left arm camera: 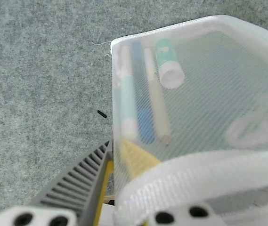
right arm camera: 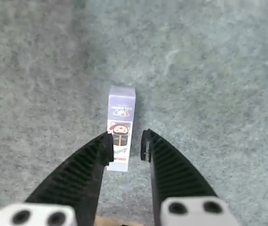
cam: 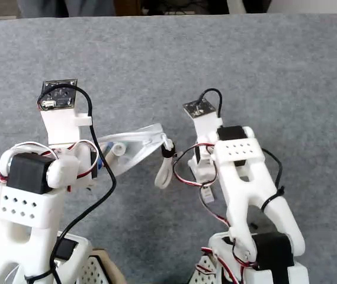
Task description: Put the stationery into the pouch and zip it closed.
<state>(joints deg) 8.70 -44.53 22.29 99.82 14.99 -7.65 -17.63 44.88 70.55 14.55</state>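
While the left hand (left arm camera: 116, 157) clamps the pouch (left arm camera: 204, 84), the half-open right hand (right arm camera: 125, 141) straddles the eraser (right arm camera: 121, 110); next it should close.

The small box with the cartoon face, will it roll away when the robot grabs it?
Probably not: the small white rectangular box has flat sides and lies flat on the grey carpet. It looks stiff, and likely light, so the right gripper could nudge it.

- A robotics lab bench: a grey felt mat (cam: 275, 71) covers the table.
- On the mat stand the white printed left arm (cam: 32, 201) and right arm (cam: 245, 177), with exposed wires (cam: 186, 171) and a bare camera board (cam: 58, 94).
- Beyond the mat's far edge lies dark clutter (cam: 174, 6).
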